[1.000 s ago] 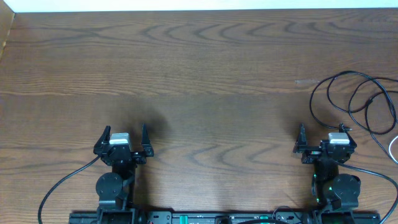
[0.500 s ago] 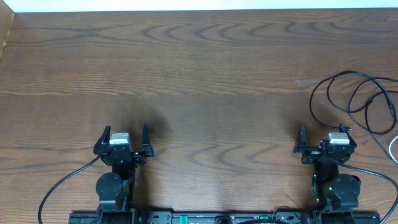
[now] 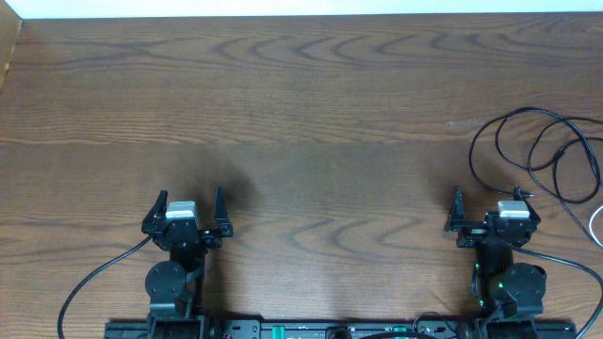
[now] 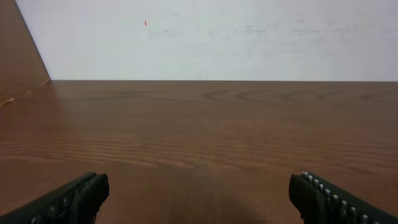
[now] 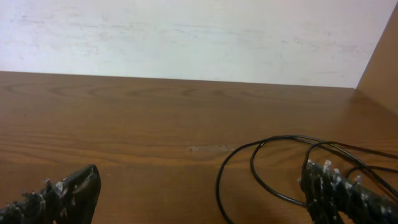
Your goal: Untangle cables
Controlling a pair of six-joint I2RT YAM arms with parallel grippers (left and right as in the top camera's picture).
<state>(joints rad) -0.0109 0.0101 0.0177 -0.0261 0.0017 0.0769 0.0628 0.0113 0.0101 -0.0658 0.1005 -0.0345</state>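
A brown wood-grain table fills almost the whole overhead view, with a white wall showing as a thin strip along its top edge.

The two arms sit at the bottom of the frame. The left arm is at lower left and the right arm at lower right, well apart from each other. A thick black lead curves away from the left arm toward the bottom left corner.

The left gripper has its fingers spread wide with only bare table between them, as its wrist view also shows. The right gripper is likewise spread open and holds nothing.

The cables lie on the table at the right edge of the overhead frame. The black cable forms loose overlapping loops just above and to the right of the right gripper. In the right wrist view its loops curve in the lower right, near the right finger. A pale cable shows only faintly as a short arc at the far right edge.
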